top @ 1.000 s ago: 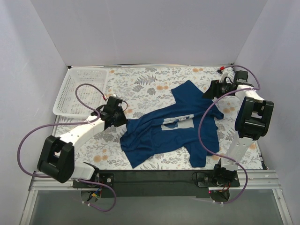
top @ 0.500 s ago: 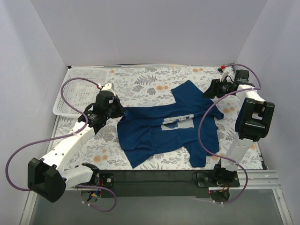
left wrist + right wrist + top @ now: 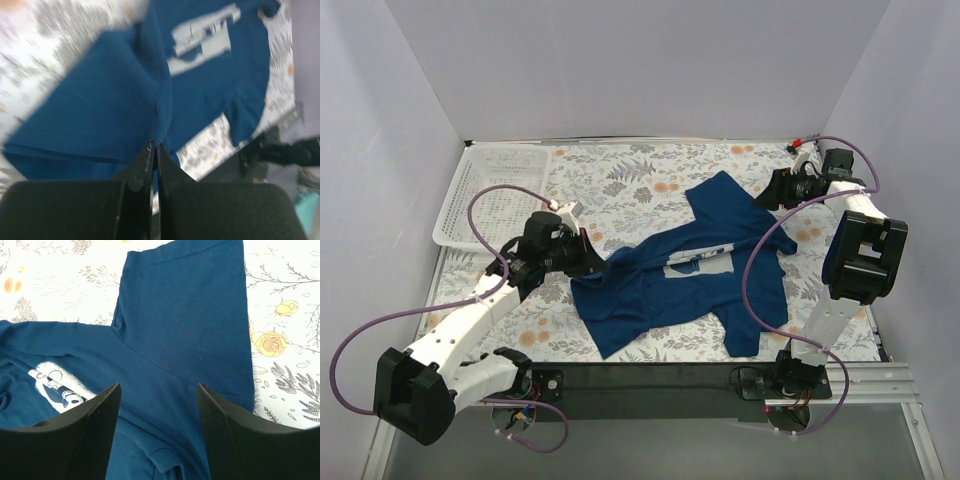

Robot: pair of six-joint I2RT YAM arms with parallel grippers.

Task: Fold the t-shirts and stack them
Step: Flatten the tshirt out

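A dark blue t-shirt (image 3: 690, 275) with a white chest print lies spread and rumpled on the floral table cover. My left gripper (image 3: 592, 262) is at the shirt's left edge. In the left wrist view its jaws are shut (image 3: 155, 146) and pinch a ridge of the blue cloth (image 3: 115, 95), which hangs below them. My right gripper (image 3: 772, 196) is open and empty at the back right. In the right wrist view it hovers (image 3: 159, 405) just above the shirt's sleeve and shoulder (image 3: 185, 315), and its fingers (image 3: 95, 435) do not touch the cloth.
A white plastic basket (image 3: 485, 190) stands at the back left corner. The black front rail (image 3: 650, 380) runs along the near edge. White walls close in the left, back and right sides.
My left gripper pulled the shirt's left edge back and to the left. It then swung right toward the shirt's middle, raising a fold in the cloth. The right arm has barely moved.
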